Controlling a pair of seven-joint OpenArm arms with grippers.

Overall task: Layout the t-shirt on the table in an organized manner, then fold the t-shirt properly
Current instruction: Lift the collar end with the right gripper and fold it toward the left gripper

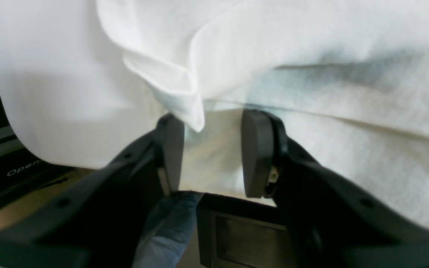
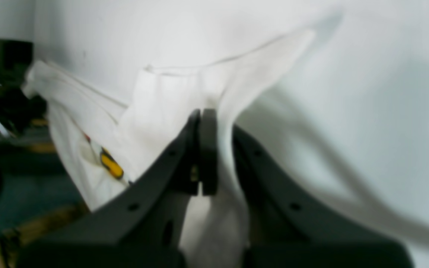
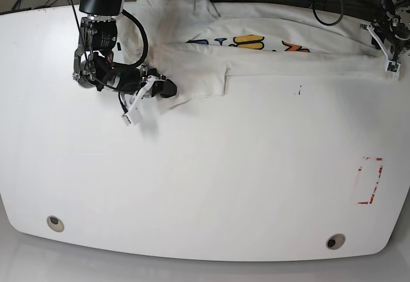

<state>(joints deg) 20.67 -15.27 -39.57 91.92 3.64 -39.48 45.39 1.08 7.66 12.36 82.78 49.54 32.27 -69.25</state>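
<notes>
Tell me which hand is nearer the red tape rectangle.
Left. The left hand sits at the far edge above the red tape rectangle; the right hand is across the table.

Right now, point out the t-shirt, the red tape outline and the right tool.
t-shirt [image 3: 275, 64]: base view, plain white fold below the letters.
red tape outline [image 3: 370, 180]: base view, middle of the rectangle.
right tool [image 2: 201, 149]: right wrist view, between its tips.
</notes>
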